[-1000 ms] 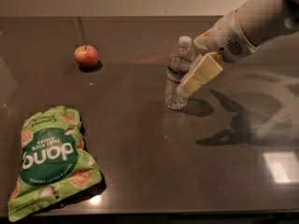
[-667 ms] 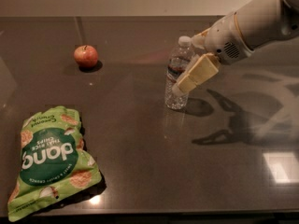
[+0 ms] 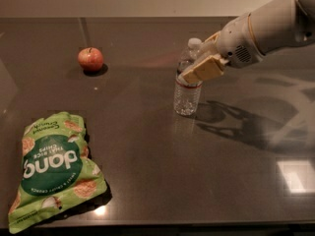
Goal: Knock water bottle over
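On the dark table (image 3: 147,151) the clear ribbed water bottle (image 3: 187,95) stands, gripper (image 3: 201,63) at its shoulder, opening unclear.

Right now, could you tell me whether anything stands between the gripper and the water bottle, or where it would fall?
Nothing visible does. The gripper is at the upper part of the upright water bottle, on its right side in the picture. The apple and the chip bag lie far off to the left, well apart from the bottle.
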`<state>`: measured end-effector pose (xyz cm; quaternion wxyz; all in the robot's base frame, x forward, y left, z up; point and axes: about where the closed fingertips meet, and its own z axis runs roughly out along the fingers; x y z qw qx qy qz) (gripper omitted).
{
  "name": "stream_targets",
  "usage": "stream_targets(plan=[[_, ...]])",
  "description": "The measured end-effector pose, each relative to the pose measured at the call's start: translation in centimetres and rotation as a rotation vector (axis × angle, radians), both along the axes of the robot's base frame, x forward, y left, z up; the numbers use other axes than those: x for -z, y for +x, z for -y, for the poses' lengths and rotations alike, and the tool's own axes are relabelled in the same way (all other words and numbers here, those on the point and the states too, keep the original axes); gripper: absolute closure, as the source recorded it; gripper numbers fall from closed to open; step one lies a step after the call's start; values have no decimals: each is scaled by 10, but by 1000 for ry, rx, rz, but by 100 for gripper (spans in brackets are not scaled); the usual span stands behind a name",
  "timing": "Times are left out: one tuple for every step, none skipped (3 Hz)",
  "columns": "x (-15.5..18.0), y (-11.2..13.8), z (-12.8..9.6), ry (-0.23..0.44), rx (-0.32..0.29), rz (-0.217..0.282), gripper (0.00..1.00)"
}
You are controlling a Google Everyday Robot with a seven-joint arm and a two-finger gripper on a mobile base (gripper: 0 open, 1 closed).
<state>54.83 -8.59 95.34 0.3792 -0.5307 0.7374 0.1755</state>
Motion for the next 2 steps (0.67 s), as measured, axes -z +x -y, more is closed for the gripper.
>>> stream_targets(plan=[[-4,1,5,10,7,4,64],[-21,3,17,-63,30,-21,86]])
